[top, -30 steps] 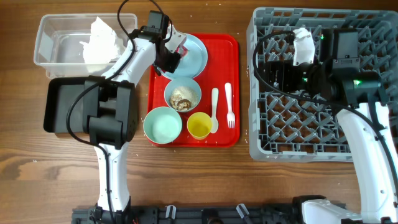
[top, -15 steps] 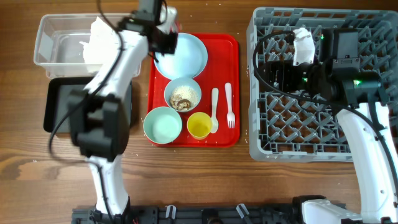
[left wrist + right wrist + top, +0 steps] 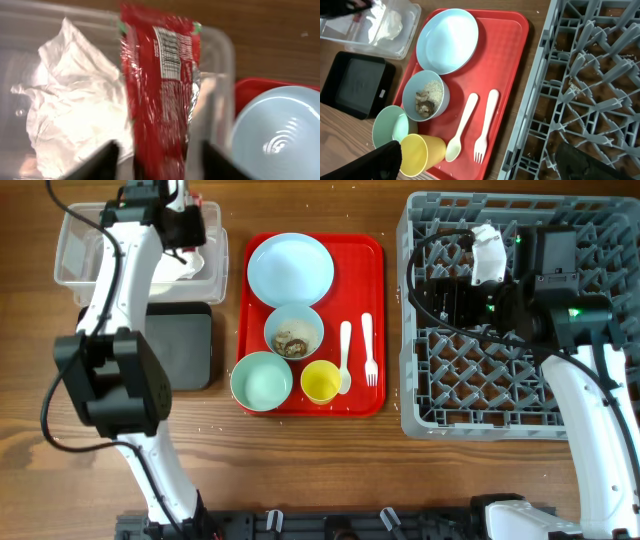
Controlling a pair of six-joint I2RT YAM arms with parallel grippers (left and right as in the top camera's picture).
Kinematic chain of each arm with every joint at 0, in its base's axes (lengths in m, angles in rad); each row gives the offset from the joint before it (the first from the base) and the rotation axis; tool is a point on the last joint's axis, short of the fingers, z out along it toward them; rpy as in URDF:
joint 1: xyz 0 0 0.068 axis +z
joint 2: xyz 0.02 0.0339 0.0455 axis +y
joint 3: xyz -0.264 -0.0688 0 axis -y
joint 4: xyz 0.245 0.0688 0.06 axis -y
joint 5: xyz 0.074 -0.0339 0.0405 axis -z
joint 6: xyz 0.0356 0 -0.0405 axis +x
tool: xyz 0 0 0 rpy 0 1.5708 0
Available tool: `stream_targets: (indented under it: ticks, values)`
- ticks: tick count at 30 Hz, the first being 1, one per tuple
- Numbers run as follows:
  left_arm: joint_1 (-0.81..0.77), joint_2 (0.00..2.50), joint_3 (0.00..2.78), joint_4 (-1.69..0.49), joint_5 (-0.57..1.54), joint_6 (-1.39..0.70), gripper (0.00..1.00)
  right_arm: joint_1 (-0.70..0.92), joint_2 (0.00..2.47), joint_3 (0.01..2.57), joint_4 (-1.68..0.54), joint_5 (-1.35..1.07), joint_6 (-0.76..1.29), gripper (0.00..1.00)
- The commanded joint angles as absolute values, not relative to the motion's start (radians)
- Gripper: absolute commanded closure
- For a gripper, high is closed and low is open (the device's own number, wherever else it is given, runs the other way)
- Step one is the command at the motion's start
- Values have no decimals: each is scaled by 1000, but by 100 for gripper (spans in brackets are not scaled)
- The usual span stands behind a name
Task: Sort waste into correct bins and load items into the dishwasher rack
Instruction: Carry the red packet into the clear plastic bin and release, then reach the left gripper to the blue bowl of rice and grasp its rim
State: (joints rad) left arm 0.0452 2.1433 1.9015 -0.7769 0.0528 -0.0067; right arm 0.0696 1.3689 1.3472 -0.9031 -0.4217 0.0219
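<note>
My left gripper point(image 3: 185, 230) is over the clear tub point(image 3: 80, 240), open. In the left wrist view the red wrapper point(image 3: 162, 90) hangs blurred between its fingers point(image 3: 107, 160) with a gap on each side, and the crumpled white napkin point(image 3: 75, 115) lies in the tub beside it. On the red tray point(image 3: 365, 395) sit the pale blue plate point(image 3: 290, 268), the pale blue bowl point(image 3: 294, 330) with food scraps point(image 3: 426, 100), the teal bowl point(image 3: 261, 380), the yellow cup point(image 3: 321, 382), the spoon point(image 3: 345, 355) and the fork point(image 3: 368, 348). My right gripper point(image 3: 440, 290) hangs wide open and empty over the grey dishwasher rack point(image 3: 520, 410).
The black tray point(image 3: 180, 345) lies just in front of the clear tub, left of the red tray. A strip of bare wood separates the red tray from the rack. Cables run over the rack's far part near my right arm.
My left arm swung from the blue plate over to the clear tub carrying the red wrapper, and its jaws have come apart. The right arm has not moved.
</note>
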Motion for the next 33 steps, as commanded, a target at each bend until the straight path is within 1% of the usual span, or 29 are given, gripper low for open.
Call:
stream_targets:
  ticks: [1,2,4,8,12,14,18,21,27,30,33]
  values:
    - [57,2156,1892,-764,51,-16,17,73,1371,1367,-898,-414,29,0]
    - [57,2146,1893,-759,51,-15,14,73,1371,1367,-898,-414,29,0]
    - [56,2123,1893,-760,63,-15,11,73,1371,1367,-898,-414,29,0]
    - [45,2056,1893,-792,146,-16,11,73,1371,1367,-899,-414,29,0]
    - [6,1982,1893,-883,234,-16,14,73,1371,1367,-898,-414,28,0]
    - [-29,1955,1893,-945,253,-16,18,73,1371,1367,-898,-414,28,0]
    - [-118,1947,1893,-1062,262,-17,23,73,1371,1367,-897,-414,28,0]
    - [-187,1951,1882,-1128,262,-76,23,73,1371,1367,-898,-414,29,0]
    - [-289,1974,1877,-1172,262,-172,25,60,1365,1367,-891,-404,57,1]
    - [-316,1977,1877,-1171,261,-174,28,19,1346,1367,-894,-332,159,0]
    - [-333,1977,1877,-1167,261,-189,29,-49,1311,1367,-913,-310,191,1]
